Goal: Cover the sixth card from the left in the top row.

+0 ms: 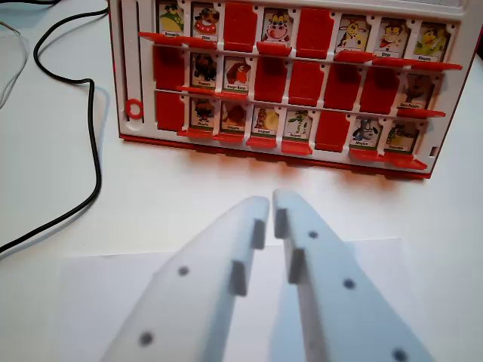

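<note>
A red and white flip-card game board (137, 75) lies on the white table at the top of the wrist view, with three rows of cards. In the far row, the third (240, 26) and fifth (315, 32) places from the left show red covers. The sixth card (352, 34) shows a cartoon picture, uncovered. My gripper (272, 202) reaches in from the bottom, its two white fingers almost together with nothing between them. It is well short of the board's near edge, roughly in line with the board's middle.
A black cable (94, 151) loops over the table on the wrist view's left. A white sheet of paper (90, 302) lies under the gripper. Several cards in the middle and near rows are covered in red too.
</note>
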Tool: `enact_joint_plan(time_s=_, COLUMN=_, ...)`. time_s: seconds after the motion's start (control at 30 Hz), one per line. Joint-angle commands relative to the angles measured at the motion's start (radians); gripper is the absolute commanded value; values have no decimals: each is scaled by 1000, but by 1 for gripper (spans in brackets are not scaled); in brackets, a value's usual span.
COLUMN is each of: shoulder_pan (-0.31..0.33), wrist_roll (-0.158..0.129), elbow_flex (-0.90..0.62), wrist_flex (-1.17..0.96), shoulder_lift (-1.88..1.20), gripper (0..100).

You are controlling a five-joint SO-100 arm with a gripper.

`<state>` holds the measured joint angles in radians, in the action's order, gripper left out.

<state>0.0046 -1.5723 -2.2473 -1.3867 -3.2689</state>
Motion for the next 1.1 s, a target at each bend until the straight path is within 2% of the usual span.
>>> enact_joint_plan(time_s=0.0, shoulder_pan=17, wrist_roll=-67, elbow_flex=67, wrist_flex=-8, shoulder_lift=-3, gripper=2)
enact_joint_plan(time_s=0.4, shoulder_pan=17, wrist_roll=-55, elbow_flex=77, wrist_flex=-29, shoulder_lift=-3, gripper=2)
enact_joint_plan(time_s=1.07, shoulder_pan=20, wrist_roll=-61, elbow_flex=86, wrist_flex=-34, shoulder_lift=-3, gripper=2)
